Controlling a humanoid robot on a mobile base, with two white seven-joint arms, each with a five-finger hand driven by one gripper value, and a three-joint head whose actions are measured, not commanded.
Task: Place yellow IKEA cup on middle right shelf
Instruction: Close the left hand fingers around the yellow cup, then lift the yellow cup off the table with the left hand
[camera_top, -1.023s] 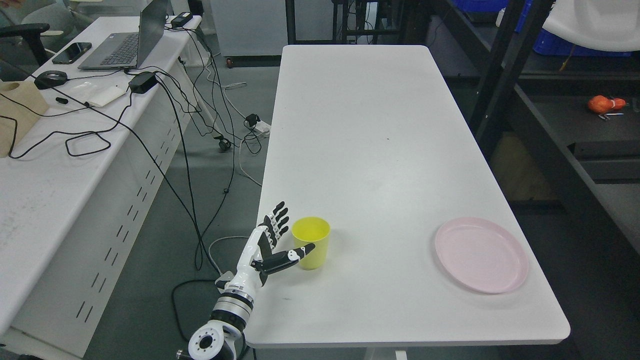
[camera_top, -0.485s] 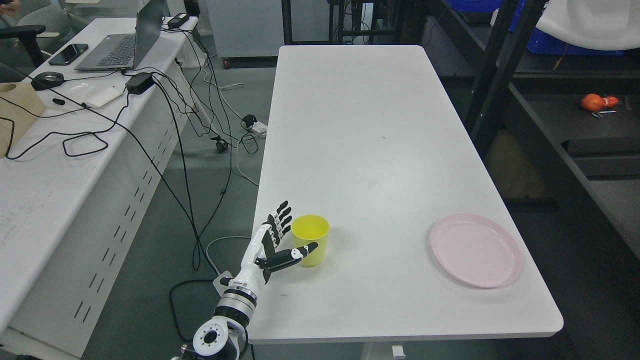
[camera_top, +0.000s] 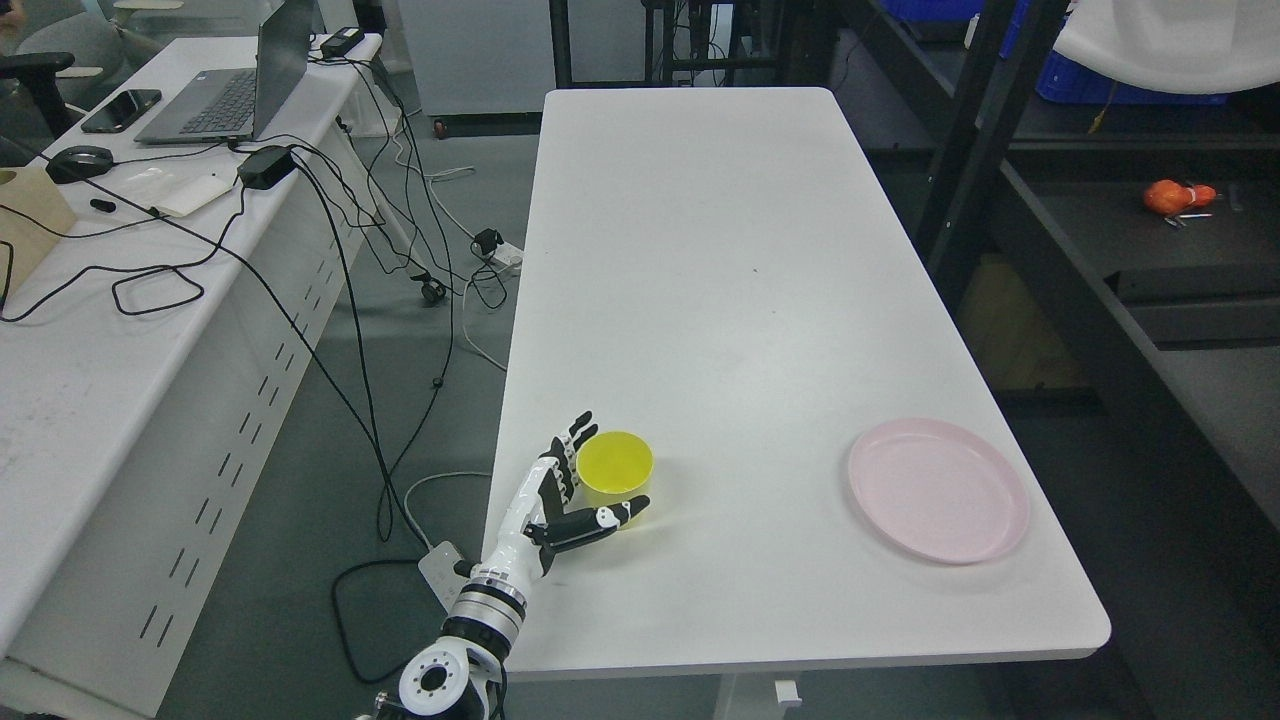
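White worktop (camera_top: 740, 300) fills the middle of the head view, running away from the camera, with grey floor on its left and a dark shelf rack (camera_top: 1110, 300) on its right. Near the worktop's front left corner stands the yellow cup (camera_top: 614, 468), upright, its long axis vertical and its open mouth pointing up towards the camera, so that the inside bottom shows. It rests on the worktop, well apart from the rack.

From the lower left comes the left hand (camera_top: 570, 500), white with black fingers. Its fingers (camera_top: 575, 445) are spread and reach up along the cup's left side, just beside the wall or touching it; which of the two I cannot tell. The thumb (camera_top: 605, 520) stretches across in front of the cup's near side. So the hand is cupped loosely round the cup, fingers apart, not clamped on it.

A pink plate (camera_top: 938, 490) lies flat near the front right of the worktop, well apart from the cup. On one rack shelf at the far right lies a small orange thing (camera_top: 1168, 196).

To the left stands a second white desk (camera_top: 90, 330) with a laptop (camera_top: 215, 85), a phone (camera_top: 120, 97), a mouse (camera_top: 78, 160) and black cables (camera_top: 330, 250) that hang down to the floor.
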